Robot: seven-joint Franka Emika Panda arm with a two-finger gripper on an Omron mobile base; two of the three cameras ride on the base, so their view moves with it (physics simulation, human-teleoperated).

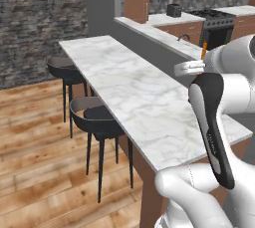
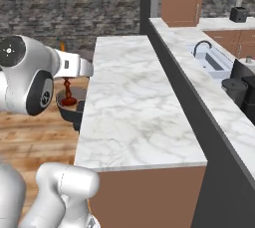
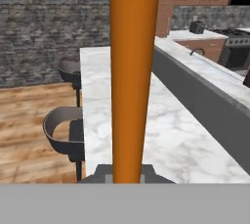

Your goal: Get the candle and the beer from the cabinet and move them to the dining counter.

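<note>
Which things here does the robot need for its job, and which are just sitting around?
Needed:
- candle, held in the shut gripper
- dining counter

Just there:
- stools
- sink
- stove
- toaster

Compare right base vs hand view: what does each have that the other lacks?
Right base alone: the candle's dark red holder, hanging by the counter's near left edge over a stool, and the sink behind the back wall.
Hand view alone: the candle close up, an upright orange shaft rising from the shut end effector, and the stove far right.
Both: the marble counter with nothing set on it, its grey back wall, stools along its left side, the stone wall and the wood floor.
</note>
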